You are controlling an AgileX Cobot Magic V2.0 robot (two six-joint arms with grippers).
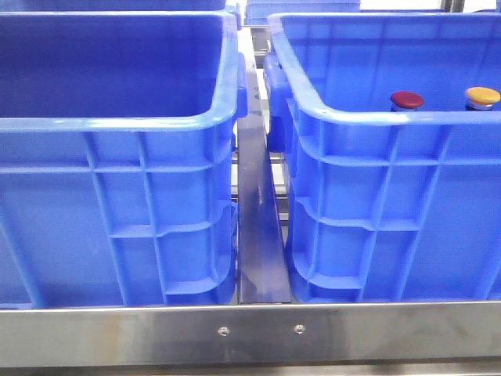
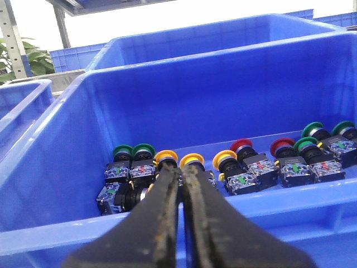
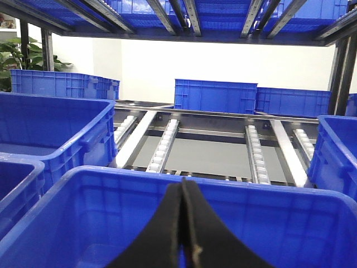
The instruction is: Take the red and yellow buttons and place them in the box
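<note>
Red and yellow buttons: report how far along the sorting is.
Done: cannot be settled. The front view shows a red button and a yellow button inside the right-hand blue crate; which crate is the target box is unclear. In hand: nothing; left gripper and right gripper are shut and empty. Left: red, yellow and green buttons line a crate.

My red mushroom-head push buttons and yellow mushroom-head push buttons lie on their sides in a row among green ones, inside the blue plastic crate, along its floor.
</note>
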